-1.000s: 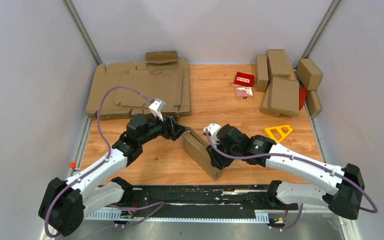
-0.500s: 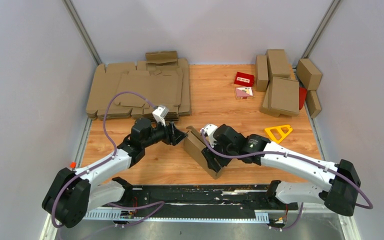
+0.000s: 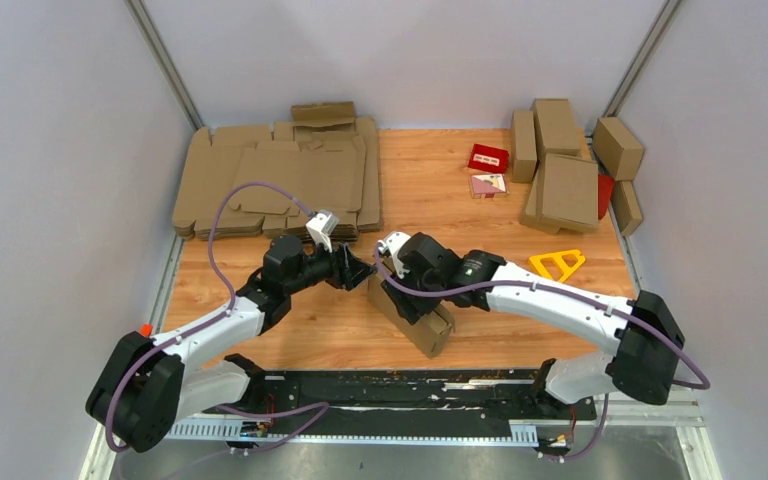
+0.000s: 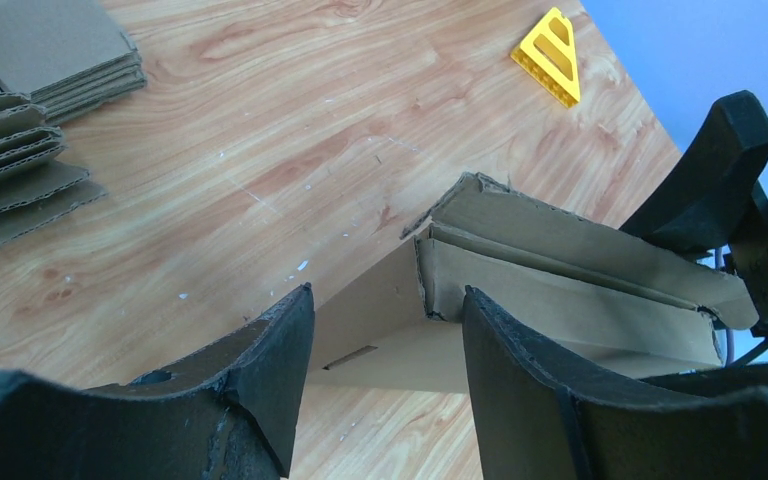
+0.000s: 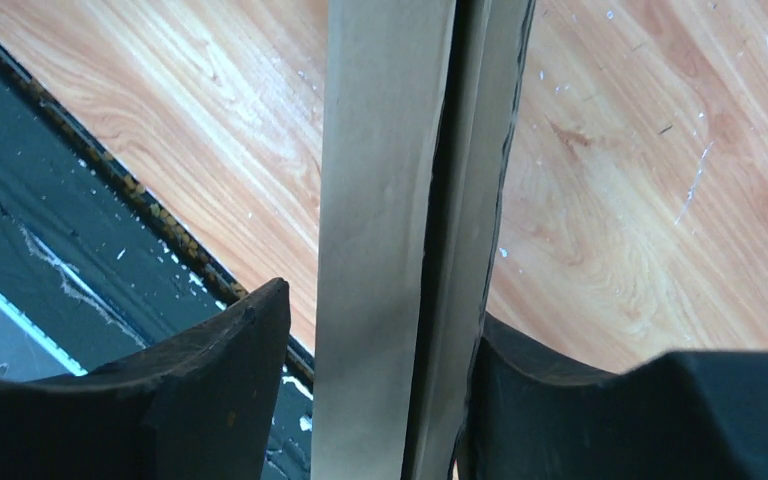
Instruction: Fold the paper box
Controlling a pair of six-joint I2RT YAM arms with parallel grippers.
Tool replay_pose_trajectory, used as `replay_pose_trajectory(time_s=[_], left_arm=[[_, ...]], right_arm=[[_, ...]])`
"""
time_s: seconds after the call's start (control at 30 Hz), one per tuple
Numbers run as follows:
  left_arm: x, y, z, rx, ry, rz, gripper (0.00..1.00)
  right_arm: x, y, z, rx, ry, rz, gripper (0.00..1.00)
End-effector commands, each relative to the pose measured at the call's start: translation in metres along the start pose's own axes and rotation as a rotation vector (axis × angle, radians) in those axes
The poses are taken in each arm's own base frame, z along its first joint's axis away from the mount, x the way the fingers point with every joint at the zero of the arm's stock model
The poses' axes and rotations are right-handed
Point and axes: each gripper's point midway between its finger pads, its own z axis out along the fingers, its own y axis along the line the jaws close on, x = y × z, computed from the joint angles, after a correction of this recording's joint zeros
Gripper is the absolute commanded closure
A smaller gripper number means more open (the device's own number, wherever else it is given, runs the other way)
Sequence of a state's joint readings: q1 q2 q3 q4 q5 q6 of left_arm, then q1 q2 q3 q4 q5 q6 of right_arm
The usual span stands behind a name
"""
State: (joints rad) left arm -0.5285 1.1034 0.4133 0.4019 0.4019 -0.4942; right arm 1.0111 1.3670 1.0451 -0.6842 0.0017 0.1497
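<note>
We see left gripper (image 4: 385, 305) fingers apart beside paper box (image 3: 430, 330) end; right gripper (image 5: 382, 310) fingers apart, straddling its edge.

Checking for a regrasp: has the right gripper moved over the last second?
Yes. The right gripper shifted left and farther along the paper box, away from the yellow triangle.

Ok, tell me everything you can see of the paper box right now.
The paper box is plain brown corrugated cardboard, unprinted, folded into a shallow, narrow shape that stands on a long edge on the wooden table, near the middle front. Its end toward the left hand shows layered flaps that gape slightly. The right hand straddles its upper edge, open, with one finger seemingly against it. The left hand is open just off its corner.
</note>
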Motion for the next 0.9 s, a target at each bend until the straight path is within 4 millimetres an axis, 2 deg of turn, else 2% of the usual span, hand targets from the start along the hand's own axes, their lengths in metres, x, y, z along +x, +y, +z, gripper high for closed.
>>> replay_pose_trajectory(time_s=[0.0,0.3,0.47,0.63,0.87], left_arm=[[0.005,0.004,0.000,-0.010,0.024,0.018,0.37],[0.002,0.002,0.000,-0.005,0.020,0.024,0.37],[-0.006,-0.003,-0.004,-0.002,-0.001,0.025,0.30],[-0.022,-0.008,-0.012,-0.009,-0.053,0.050,0.23],[-0.040,-0.012,-0.009,-0.004,-0.098,0.096,0.22]], right_arm=[[-0.032,-0.004,0.002,0.035,-0.073,-0.009,0.47],[-0.038,-0.003,0.003,0.029,-0.098,-0.022,0.61],[-0.030,-0.007,0.001,0.046,-0.073,-0.031,0.66],[-0.019,-0.005,-0.004,0.025,-0.065,-0.033,0.68],[-0.010,-0.007,-0.017,0.023,-0.063,-0.041,0.70]])
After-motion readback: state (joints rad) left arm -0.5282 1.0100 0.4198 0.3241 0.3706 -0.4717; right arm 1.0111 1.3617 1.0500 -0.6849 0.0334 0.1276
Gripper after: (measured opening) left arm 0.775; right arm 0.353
